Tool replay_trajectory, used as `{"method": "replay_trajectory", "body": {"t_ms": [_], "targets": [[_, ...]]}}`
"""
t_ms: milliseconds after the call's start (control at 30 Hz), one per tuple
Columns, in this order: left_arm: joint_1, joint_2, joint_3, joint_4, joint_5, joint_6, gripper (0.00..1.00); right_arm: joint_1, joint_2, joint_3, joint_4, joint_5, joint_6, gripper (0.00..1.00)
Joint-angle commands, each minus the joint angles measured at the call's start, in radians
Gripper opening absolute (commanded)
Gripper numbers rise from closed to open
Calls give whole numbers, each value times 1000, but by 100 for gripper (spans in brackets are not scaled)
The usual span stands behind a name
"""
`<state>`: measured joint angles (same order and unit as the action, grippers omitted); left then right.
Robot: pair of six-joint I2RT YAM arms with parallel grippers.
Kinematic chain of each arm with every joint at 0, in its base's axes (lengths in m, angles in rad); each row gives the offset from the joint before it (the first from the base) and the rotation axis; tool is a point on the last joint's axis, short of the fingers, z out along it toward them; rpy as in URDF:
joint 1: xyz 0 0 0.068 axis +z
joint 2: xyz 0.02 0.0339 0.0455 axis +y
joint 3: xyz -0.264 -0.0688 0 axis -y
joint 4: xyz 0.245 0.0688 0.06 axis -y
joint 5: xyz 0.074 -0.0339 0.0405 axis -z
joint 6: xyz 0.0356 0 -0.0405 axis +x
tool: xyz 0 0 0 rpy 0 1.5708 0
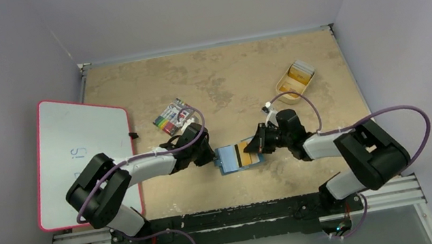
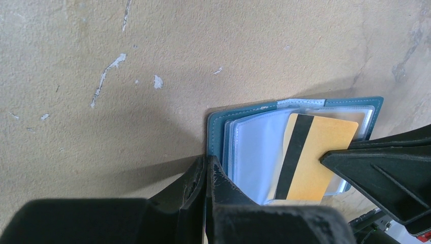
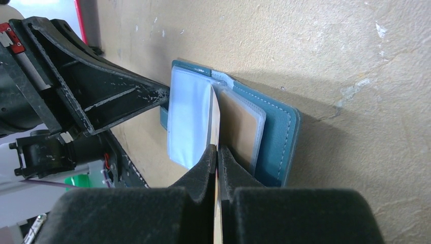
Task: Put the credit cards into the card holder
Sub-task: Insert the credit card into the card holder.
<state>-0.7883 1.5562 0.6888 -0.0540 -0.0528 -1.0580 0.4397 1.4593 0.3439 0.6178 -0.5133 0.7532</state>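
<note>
Two hands meet at centre frame over the card holder [image 1: 231, 158], which lies open on the tabletop [image 1: 212, 76]. Left hand [image 2: 207, 165]: fingers pressed together at the holder's left edge. We cannot tell whether they nip the cover or only bear on it. Right hand [image 3: 217, 152]: pinching an orange-yellow credit card [image 2: 312, 152] with a black stripe, its far edge in among the clear sleeves. Upper right, a tan tray [image 1: 288, 93] holds what look like more cards [image 1: 301, 70]. Striped pack [image 1: 171, 117] sits left of centre, whiteboard [image 1: 83, 157] at far left.
</note>
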Motion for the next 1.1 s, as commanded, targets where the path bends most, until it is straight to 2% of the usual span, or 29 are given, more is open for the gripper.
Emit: {"method": "replay_trajectory", "body": {"t_ms": [0, 233, 533, 1067], "targets": [[-5, -3, -29, -54, -46, 1, 0, 7, -44, 2, -83, 92, 9, 0], [-5, -6, -29, -55, -48, 0, 0, 7, -74, -8, -103, 127, 15, 0], [-4, -14, -32, -55, -48, -3, 0, 10, -3, -7, -51, 71, 19, 0], [-5, -7, -25, -55, -50, -3, 0, 22, 42, 42, -104, 10, -16, 0]]}}
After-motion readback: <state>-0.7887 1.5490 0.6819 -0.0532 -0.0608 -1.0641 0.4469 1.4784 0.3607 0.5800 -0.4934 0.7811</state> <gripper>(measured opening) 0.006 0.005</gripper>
